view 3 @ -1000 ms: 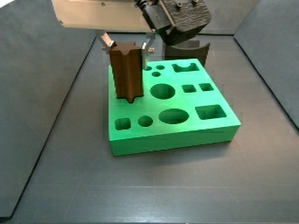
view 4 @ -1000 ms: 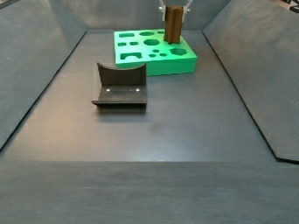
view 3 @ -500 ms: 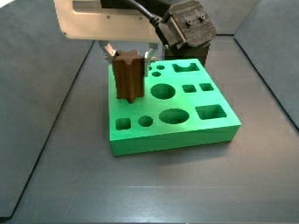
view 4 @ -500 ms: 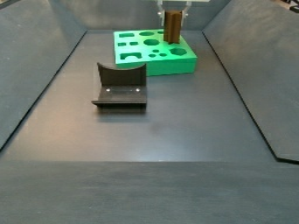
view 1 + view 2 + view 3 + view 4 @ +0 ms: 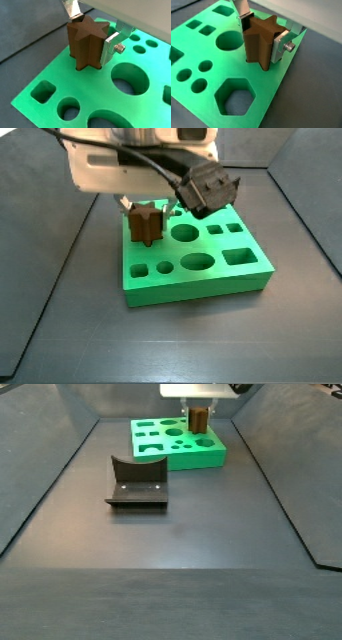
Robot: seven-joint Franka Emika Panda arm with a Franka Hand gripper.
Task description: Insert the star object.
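Observation:
The star object (image 5: 88, 35) is a dark-brown ridged peg standing upright, its lower end inside a hole near the edge of the green block (image 5: 60, 82). The gripper (image 5: 91, 41) is shut on it, one silver finger (image 5: 111, 42) flat against each side. Both wrist views show this; the peg (image 5: 260, 39) rises well above the block's top (image 5: 211, 65). In both side views the peg (image 5: 144, 223) (image 5: 197, 419) sits low in the block (image 5: 201, 273) (image 5: 181, 450) under the gripper (image 5: 144, 208) (image 5: 197, 408).
The green block has several other shaped holes: round (image 5: 129, 79), square (image 5: 44, 90) and hexagonal (image 5: 233, 94). The dark fixture (image 5: 136, 482) stands on the grey floor in front of the block. Dark walls enclose the floor.
The gripper has come down with the star object. The peg's lower end has gone into the block, and less of it stands above the green top than before.

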